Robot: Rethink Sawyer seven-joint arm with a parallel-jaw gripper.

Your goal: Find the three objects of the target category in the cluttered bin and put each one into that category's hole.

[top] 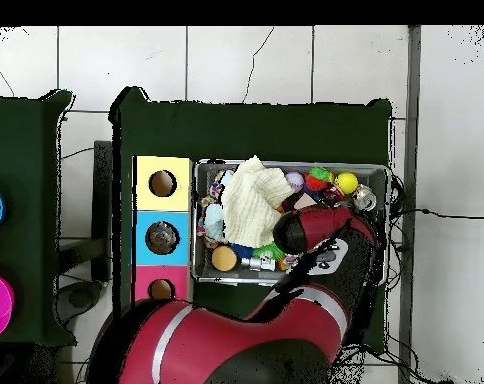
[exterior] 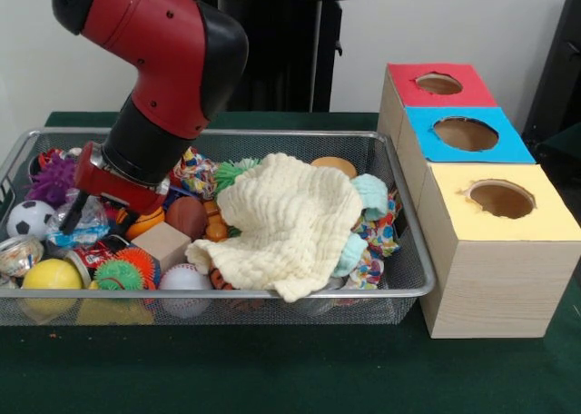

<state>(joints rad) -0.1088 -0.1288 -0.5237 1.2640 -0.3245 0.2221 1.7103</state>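
The bin [exterior: 399, 291] sat on the green surface [exterior: 272, 369], filling its left and middle in the front view, with three boxes in a row just beside its right rim: yellow [exterior: 508, 251] nearest the camera, blue [exterior: 463, 134] behind it, red [exterior: 438, 84] at the far edge. Each had a round hole in its top.

The arm [exterior: 159, 60] reached down into the left part of the bin, and the end effector [exterior: 95, 216] was buried among the toys near a crinkled clear wrapper [exterior: 80, 221] and an orange ball [exterior: 145, 221]. It was open and not gripping anything; the wrist hid it only in the overhead view.

A pale yellow cloth [exterior: 286, 223] lay crumpled over the middle of the bin, its corner drooping to the front rim. It covered much of the clutter, so targets beneath it would likely be missed unless it was moved. A baseball [exterior: 184, 278], a wood block [exterior: 163, 243], a spiky green-orange ball [exterior: 127, 271], a yellow ball [exterior: 52, 276] and a soccer ball [exterior: 29, 219] crowded the near left corner.

The risks, as I judged them: packed so tightly, a close could catch the wrapper or two things together; a lift could drag neighbours over the low rim; round balls could slip out on the way across to the boxes.
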